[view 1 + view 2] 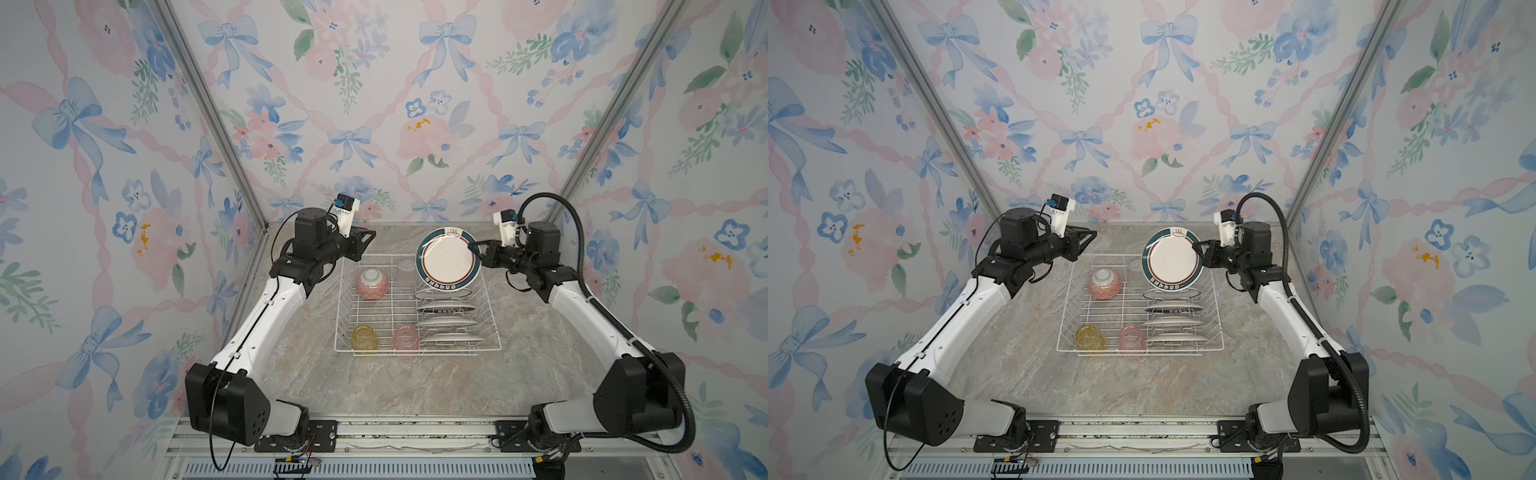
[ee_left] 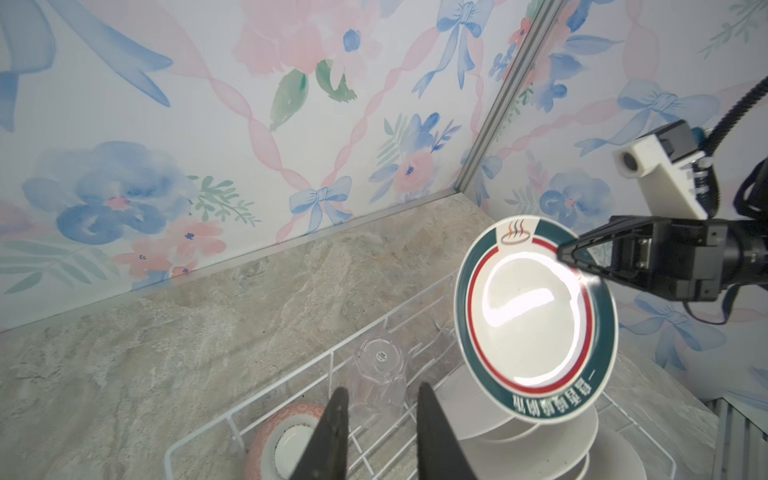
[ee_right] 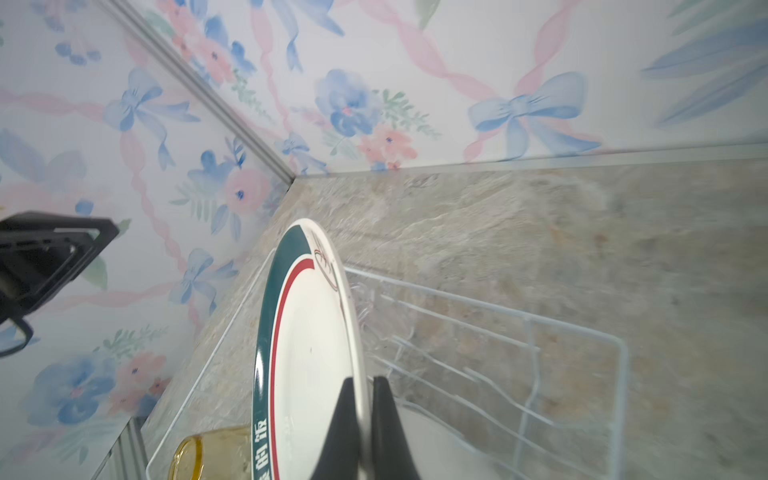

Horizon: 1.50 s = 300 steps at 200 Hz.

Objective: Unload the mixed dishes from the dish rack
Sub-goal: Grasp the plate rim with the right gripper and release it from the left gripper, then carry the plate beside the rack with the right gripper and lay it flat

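Observation:
My right gripper (image 1: 473, 247) (image 3: 365, 380) is shut on the rim of a white plate (image 1: 446, 259) (image 2: 536, 324) with a green and red border. It holds the plate upright above the back right of the white wire dish rack (image 1: 415, 351). Several plates (image 1: 446, 308) stand on edge in the slots below. An upturned pink-red bowl (image 1: 372, 284), a clear tumbler (image 2: 380, 374), a yellow tumbler (image 1: 364, 336) and a pink tumbler (image 1: 405, 337) also sit in the rack. My left gripper (image 1: 372, 234) (image 2: 382, 390) hovers over the rack's back left corner, slightly open and holding nothing.
The rack stands mid-table on a marbled top (image 1: 415, 386). Flowered walls close in at the back and on both sides. Bare tabletop lies in front of the rack and to its left and right.

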### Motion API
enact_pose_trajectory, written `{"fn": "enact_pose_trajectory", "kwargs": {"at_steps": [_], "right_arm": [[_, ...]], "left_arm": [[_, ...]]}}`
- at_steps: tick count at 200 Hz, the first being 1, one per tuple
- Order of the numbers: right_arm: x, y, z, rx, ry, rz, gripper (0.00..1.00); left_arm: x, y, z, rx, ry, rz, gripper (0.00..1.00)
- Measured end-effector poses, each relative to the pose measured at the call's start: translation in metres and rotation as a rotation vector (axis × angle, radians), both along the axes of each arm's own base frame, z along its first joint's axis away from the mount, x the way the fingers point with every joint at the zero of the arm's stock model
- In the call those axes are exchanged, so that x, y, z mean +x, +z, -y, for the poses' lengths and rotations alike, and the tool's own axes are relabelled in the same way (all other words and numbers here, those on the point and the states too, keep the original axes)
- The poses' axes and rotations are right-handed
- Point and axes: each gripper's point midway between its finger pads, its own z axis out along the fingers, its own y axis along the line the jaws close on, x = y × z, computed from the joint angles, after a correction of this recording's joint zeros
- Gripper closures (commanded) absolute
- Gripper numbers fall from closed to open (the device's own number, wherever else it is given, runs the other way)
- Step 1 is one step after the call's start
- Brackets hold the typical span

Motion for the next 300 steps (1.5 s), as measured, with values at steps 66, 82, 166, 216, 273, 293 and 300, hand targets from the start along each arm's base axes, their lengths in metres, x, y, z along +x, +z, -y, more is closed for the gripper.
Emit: {"fn": "enact_pose_trajectory", "kwargs": {"at_steps": [66, 82, 166, 216, 273, 293, 300], "right_arm": [[-0.005, -0.014, 0.176, -0.066, -0.619, -0.040, 1.00], [-0.014, -0.060, 0.205, -0.075, -0.720, -0.147, 1.00], [-0.024, -0.169, 0.237, -0.042, -0.839, -0.394, 1.00], [-0.013, -0.196, 0.232, 0.003, -0.811, -0.430, 0.95], [-0.009, -0.233, 0.224, 0.044, -0.770, -0.513, 0.78], [-0.017, -0.247, 0.224, 0.023, -0.768, -0.567, 0.71], [-0.019, -0.250, 0.224, 0.015, -0.771, -0.579, 0.67]], "left_arm": [[-0.022, -0.073, 0.042, 0.226, 0.014, -0.042, 0.58], [-0.018, -0.090, 0.046, 0.254, 0.016, -0.070, 0.57], [-0.022, -0.103, 0.082, 0.300, -0.062, -0.028, 0.55], [-0.025, -0.114, 0.092, 0.332, -0.092, -0.031, 0.50], [-0.024, -0.106, 0.099, 0.337, -0.109, -0.003, 0.49], [-0.021, -0.101, 0.103, 0.335, -0.112, 0.007, 0.49], [-0.020, -0.101, 0.104, 0.336, -0.116, 0.009, 0.49]]}}
